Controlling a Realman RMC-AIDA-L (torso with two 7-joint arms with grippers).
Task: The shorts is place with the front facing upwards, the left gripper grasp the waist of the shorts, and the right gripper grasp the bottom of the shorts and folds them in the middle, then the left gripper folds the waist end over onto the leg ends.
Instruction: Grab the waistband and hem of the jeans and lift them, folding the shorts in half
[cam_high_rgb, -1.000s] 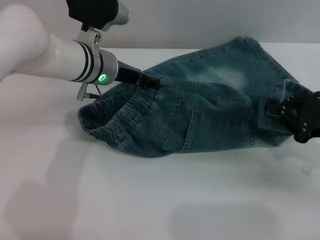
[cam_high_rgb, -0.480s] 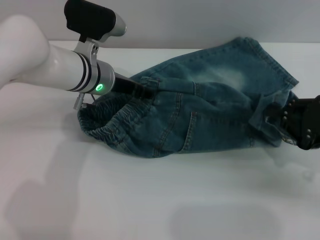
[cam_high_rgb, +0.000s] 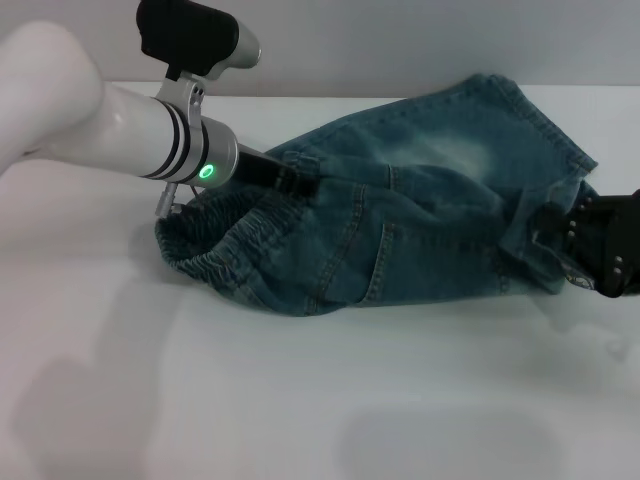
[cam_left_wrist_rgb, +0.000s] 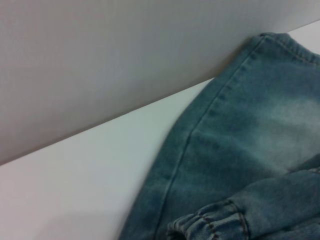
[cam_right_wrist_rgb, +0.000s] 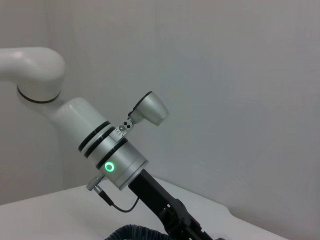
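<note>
Since a second ago the black-jawed left gripper (cam_high_rgb: 300, 182) has nudged rightward, open over the elastic waist of the blue-green denim shorts (cam_high_rgb: 400, 230). Only the left wrist view shows the faded leg panel close. Shorts lie crosswise on the white table (cam_high_rgb: 300, 400), waist leftward; the all-black right gripper (cam_high_rgb: 560, 232) pinches the near leg's end (cam_high_rgb: 535, 240).

White arm (cam_high_rgb: 60, 110) — green light (cam_high_rgb: 207, 172), black rings
</note>
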